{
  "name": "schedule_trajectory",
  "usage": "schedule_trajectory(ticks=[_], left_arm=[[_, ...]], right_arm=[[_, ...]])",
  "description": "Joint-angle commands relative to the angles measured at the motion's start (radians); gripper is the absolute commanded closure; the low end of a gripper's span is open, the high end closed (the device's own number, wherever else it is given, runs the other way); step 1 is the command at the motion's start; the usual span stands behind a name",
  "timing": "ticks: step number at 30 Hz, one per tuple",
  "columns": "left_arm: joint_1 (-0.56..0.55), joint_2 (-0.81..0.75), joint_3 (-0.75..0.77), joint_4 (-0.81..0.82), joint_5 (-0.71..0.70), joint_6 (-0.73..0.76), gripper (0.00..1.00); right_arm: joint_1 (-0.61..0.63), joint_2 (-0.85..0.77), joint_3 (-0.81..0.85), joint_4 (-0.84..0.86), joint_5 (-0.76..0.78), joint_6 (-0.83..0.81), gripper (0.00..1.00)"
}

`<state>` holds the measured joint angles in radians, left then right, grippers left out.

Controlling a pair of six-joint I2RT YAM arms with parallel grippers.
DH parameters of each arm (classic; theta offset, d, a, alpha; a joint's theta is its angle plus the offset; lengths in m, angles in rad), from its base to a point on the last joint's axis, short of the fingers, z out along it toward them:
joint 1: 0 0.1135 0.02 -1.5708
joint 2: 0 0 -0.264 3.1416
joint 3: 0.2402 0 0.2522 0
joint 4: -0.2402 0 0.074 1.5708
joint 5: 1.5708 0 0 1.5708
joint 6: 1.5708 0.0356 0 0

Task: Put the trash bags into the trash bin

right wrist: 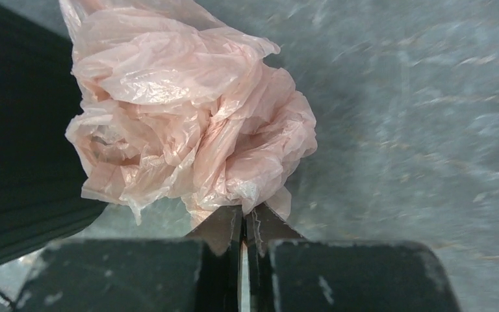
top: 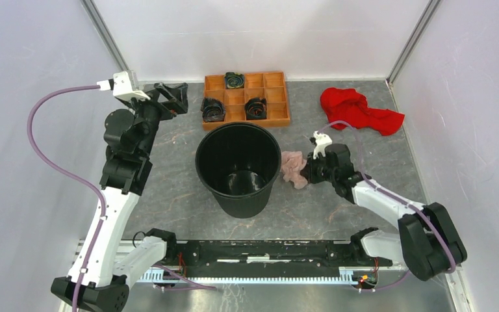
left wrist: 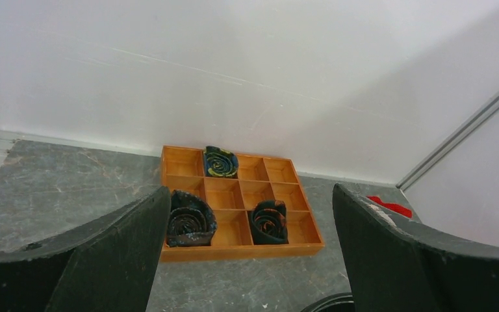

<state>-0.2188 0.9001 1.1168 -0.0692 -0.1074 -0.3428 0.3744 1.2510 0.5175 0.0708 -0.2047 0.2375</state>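
Right gripper (right wrist: 242, 218): jaws pressed almost together, pinching a fold at the near edge of the bag (right wrist: 188, 123); the wrist view shows film caught right at the tips.
Bag: a crumpled pale pink wad on the table (top: 169, 169), low and bunched, with no clear long axis. It lies straight ahead of the right gripper's tips, most of it beyond the pinch.
Bag to bin: the wad sits just beside the right wall of the bin (top: 240, 201), and seems to brush it at the left of the wrist view. I cannot tell if it has lifted off the table.
Bin: upright, mouth open to the ceiling, nothing visible inside. It stands to the left of the bag, between the two arms.
Relation that counts: the rim is above and to the left of the grip, so I judge that the move ahead is up, then left over the rim.
Risk: only an edge is held, so the loose film may trail and catch the rim.
Nearer arm: the right, by far.
Left gripper (top: 180, 97): jaws wide apart and empty, well away at the far left, facing the tray (left wrist: 240, 252).
Red cloth (top: 357, 109): far right, apart from the rest.
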Motion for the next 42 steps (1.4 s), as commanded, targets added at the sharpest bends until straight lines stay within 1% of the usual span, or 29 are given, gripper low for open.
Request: schedule_trajectory(ticks=[1, 4, 8, 11, 14, 16, 20, 22, 24, 26, 28, 29, 32, 35, 37, 39, 42], left_arm=[[-0.007, 0.016, 0.033, 0.033, 0.082, -0.035, 0.00], [-0.007, 0.027, 0.092, -0.053, 0.160, -0.091, 0.00], [-0.007, 0.032, 0.190, -0.200, 0.353, -0.125, 0.00], [-0.007, 0.031, 0.264, -0.289, 0.484, -0.154, 0.00], [-0.008, 0.032, 0.307, -0.313, 0.604, -0.216, 0.00], [-0.008, 0.034, 0.312, -0.297, 0.656, -0.257, 0.00], [-0.021, 0.055, 0.318, -0.293, 0.686, -0.292, 0.00], [-0.050, 0.073, 0.316, -0.284, 0.685, -0.312, 0.00], [-0.129, 0.097, 0.311, -0.262, 0.665, -0.327, 0.00], [-0.277, 0.135, 0.323, -0.256, 0.578, -0.315, 0.00], [-0.420, 0.195, 0.345, -0.257, 0.492, -0.284, 0.00], [-0.470, 0.219, 0.356, -0.256, 0.458, -0.264, 0.00], [-0.573, 0.281, 0.373, -0.256, 0.348, -0.207, 0.00], [-0.619, 0.331, 0.367, -0.235, 0.286, -0.166, 0.00], [-0.635, 0.367, 0.366, -0.232, 0.260, -0.146, 0.00], [-0.650, 0.407, 0.370, -0.233, 0.253, -0.128, 0.00], [-0.669, 0.457, 0.373, -0.232, 0.260, -0.105, 0.00]], right_arm=[[0.085, -0.069, -0.083, 0.069, -0.025, 0.139, 0.98], [0.154, -0.096, -0.133, 0.176, -0.050, 0.243, 0.99], [0.242, -0.097, -0.152, 0.274, -0.034, 0.341, 0.99], [0.296, -0.062, -0.155, 0.359, -0.022, 0.401, 0.99], [0.357, 0.005, -0.137, 0.465, -0.023, 0.467, 0.99], [0.402, 0.060, -0.095, 0.497, -0.019, 0.484, 0.99], [0.483, 0.189, 0.005, 0.544, -0.029, 0.521, 0.99], [0.506, 0.239, 0.043, 0.572, -0.033, 0.536, 0.99], [0.510, 0.270, 0.074, 0.571, -0.053, 0.534, 0.99], [0.502, 0.259, 0.080, 0.527, -0.038, 0.494, 0.99], [0.480, 0.204, 0.064, 0.442, 0.002, 0.431, 1.00], [0.458, 0.174, 0.038, 0.409, 0.004, 0.406, 1.00], [0.366, 0.037, -0.044, 0.298, -0.023, 0.282, 1.00], [0.228, -0.141, -0.149, 0.201, -0.093, 0.177, 1.00], [0.173, -0.271, -0.193, 0.124, -0.103, 0.093, 1.00], [0.144, -0.401, -0.223, 0.072, -0.083, 0.032, 1.00], [0.140, -0.569, -0.242, 0.032, -0.021, -0.023, 1.00]])
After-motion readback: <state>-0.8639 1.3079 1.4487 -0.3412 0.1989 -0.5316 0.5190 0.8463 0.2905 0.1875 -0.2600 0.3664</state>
